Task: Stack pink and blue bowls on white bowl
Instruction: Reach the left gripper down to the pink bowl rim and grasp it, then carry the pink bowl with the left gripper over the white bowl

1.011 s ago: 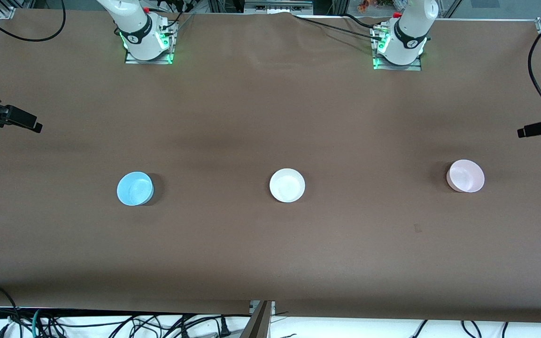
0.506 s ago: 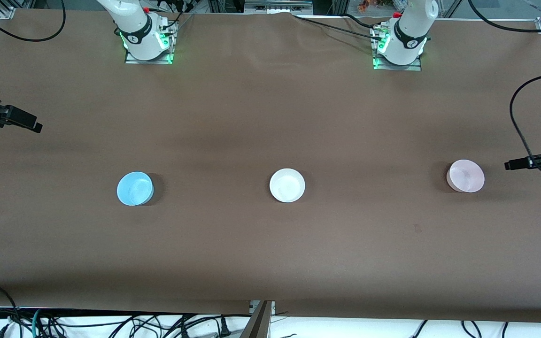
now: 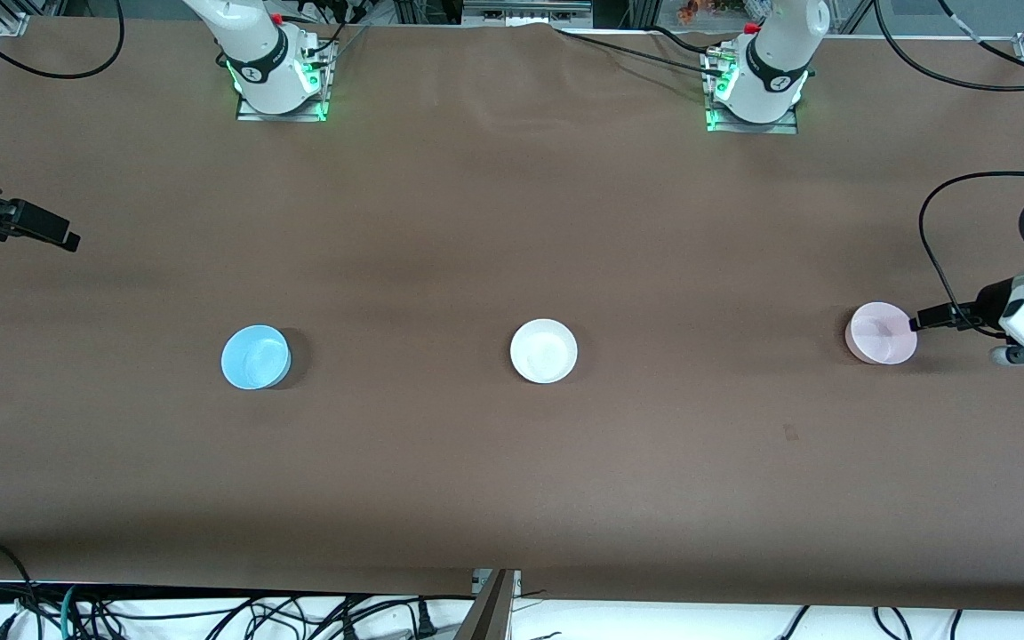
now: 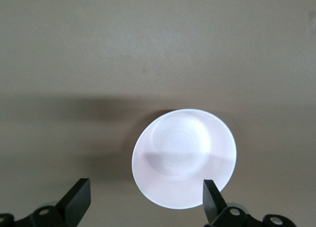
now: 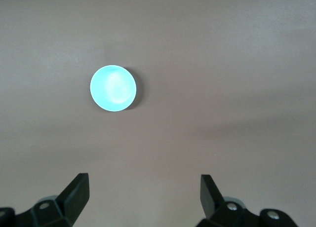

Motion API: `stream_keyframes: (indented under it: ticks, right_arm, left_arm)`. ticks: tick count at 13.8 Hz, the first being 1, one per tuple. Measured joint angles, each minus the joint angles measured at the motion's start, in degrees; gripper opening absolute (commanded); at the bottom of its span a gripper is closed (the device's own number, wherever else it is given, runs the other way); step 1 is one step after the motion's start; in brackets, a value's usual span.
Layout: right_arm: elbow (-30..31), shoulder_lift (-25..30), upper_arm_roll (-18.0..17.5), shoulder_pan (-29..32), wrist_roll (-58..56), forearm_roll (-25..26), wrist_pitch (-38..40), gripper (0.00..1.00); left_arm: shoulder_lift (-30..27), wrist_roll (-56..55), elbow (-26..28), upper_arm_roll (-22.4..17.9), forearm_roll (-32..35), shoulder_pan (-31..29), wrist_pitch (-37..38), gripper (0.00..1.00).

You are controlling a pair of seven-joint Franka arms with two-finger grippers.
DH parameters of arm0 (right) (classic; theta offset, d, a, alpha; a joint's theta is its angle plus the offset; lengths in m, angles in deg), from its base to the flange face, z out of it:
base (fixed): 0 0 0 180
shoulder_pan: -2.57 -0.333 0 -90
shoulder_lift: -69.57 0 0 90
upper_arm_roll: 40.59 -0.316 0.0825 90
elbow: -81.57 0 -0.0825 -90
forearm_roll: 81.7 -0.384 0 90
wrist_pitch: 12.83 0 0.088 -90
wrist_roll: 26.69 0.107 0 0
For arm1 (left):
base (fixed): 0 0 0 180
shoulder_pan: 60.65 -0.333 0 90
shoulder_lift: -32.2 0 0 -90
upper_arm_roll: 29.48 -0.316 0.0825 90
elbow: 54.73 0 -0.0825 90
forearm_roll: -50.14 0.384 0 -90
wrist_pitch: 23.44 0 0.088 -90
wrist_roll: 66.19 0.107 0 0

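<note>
Left fingers spread wide, empty, above pink bowl at my left arm's end of table, lined up to grasp | right fingers wide, empty, waiting high over blue bowl | white bowl between them, bare.

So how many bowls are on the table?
3, all in one row on the brown table: the blue bowl toward the right arm's end, the white bowl in the middle, the pink bowl toward the left arm's end. None look hidden.
</note>
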Motion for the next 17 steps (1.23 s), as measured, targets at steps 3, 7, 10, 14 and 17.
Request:
stream_keyframes:
  ticks: [3,7,10,14,17]
  right_arm:
    - [0.0,0.0,0.0,0.0,0.0,0.0,0.0,0.99]
    - [0.0,0.0,0.0,0.0,0.0,0.0,0.0,0.99]
    - [0.0,0.0,0.0,0.0,0.1,0.0,0.0,0.99]
    - [0.0,0.0,0.0,0.0,0.2,0.0,0.0,0.99]
    - [0.0,0.0,0.0,0.0,0.2,0.0,0.0,0.99]
  left_arm:
    - [1.2,8.2,1.2,-1.1,-5.8,-0.3,-0.9,0.98]
    - [3.0,16.6,3.0,-1.2,-10.7,-1.0,-4.3,0.8]
    - [3.9,18.4,3.6,-1.2,-13.0,-1.1,-5.4,0.57]
    - [4.5,18.7,3.6,-1.2,-15.3,-1.1,-5.8,0.0]
    - [4.5,18.6,3.6,-1.2,-17.1,-1.0,-5.9,0.0]
